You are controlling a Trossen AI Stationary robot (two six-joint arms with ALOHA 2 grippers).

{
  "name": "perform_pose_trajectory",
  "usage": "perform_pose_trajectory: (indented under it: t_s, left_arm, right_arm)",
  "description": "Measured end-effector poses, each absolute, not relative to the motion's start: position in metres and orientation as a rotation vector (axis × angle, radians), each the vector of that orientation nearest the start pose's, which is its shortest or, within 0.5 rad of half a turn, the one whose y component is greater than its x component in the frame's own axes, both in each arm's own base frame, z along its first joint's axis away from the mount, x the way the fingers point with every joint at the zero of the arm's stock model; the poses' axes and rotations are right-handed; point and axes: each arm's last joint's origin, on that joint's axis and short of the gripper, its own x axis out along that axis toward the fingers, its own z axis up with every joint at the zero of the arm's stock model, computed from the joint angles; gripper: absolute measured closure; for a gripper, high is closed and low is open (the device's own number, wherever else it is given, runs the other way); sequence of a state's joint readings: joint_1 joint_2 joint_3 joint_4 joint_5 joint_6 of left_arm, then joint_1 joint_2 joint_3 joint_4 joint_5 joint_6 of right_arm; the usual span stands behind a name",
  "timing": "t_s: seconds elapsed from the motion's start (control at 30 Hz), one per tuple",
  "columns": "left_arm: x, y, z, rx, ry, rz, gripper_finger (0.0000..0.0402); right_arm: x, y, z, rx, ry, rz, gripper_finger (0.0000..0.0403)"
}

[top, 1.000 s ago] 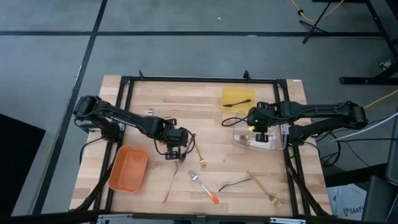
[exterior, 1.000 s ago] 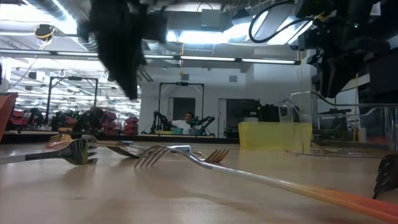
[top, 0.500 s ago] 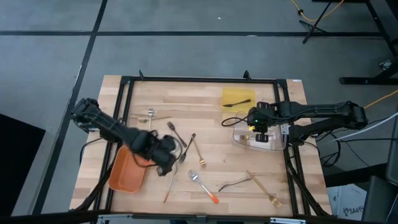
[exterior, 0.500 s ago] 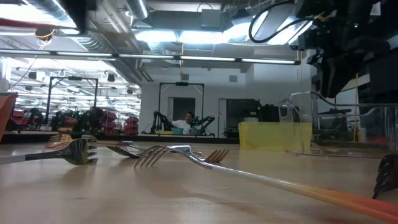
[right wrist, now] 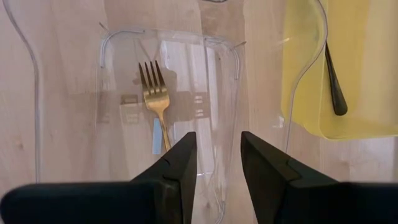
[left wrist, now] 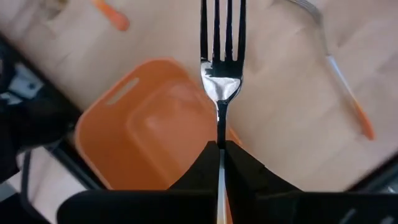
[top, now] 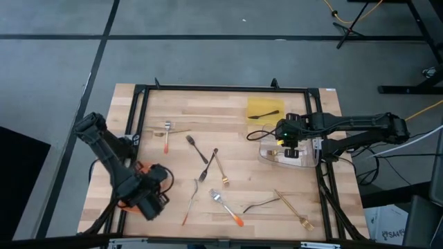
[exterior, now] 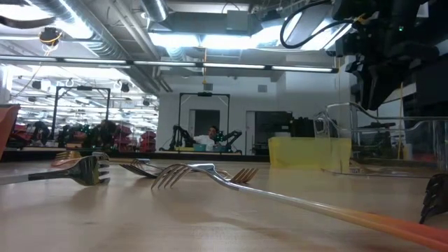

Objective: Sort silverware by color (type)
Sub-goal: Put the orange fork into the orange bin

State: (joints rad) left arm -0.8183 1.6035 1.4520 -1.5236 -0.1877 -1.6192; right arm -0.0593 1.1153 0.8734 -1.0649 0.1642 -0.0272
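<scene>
My left gripper (left wrist: 221, 155) hangs over the orange tray (left wrist: 143, 124) at the table's near left, shut on a silver fork (left wrist: 221, 81). In the high view this gripper (top: 154, 197) and its arm hide most of the tray (top: 125, 203). My right gripper (right wrist: 217, 174) stands open above the clear tray (right wrist: 186, 62), where a gold fork (right wrist: 155, 99) lies flat. A dark utensil (right wrist: 333, 81) lies in the yellow tray (right wrist: 367, 74). Several more forks lie flat on the table, among them one with an orange handle (top: 190, 202), a dark one (top: 196, 147) and a gold one (top: 293, 209). My left gripper pinches the fork's stem just behind its neck (left wrist: 220, 134) between its two fingers. The fingers lie along the fork and point steeply down. The tines stick out beyond the fingertips, and the fork is lifted clear above the orange tray. The rest of the handle shows between the fingers.
A dark metal frame (top: 142, 90) runs round the wooden table top. Loose forks lie scattered over the middle and near part of the table, such as one with an orange handle (top: 226, 207) and a dark one (top: 261, 204). Another fork (top: 167, 131) lies at the far left.
My left gripper has swung from the table's middle toward the near left corner, rising and rolling about its own axis, and now hangs over the orange tray with the fork. It has left the low view. The dark fork that its arm covered now shows.
</scene>
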Motion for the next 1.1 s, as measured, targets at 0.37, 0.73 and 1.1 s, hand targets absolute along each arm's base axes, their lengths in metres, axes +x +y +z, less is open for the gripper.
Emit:
perform_pose_trajectory:
  t_s: [0.37, 0.73, 1.1]
  left_arm:
    - [0.157, -0.200, 0.254, -0.421, 1.319, 0.904, 0.0399]
    - [0.147, -0.197, 0.215, -0.480, 1.382, 0.977, 0.0399]
    - [0.145, -0.193, 0.189, -0.510, 1.380, 0.951, 0.0398]
  right_arm:
    - [0.181, -0.015, 0.247, -0.091, 1.310, -0.173, 0.0287]
    - [0.181, -0.015, 0.247, -0.092, 1.310, -0.173, 0.0288]
    - [0.181, -0.015, 0.247, -0.091, 1.310, -0.173, 0.0288]
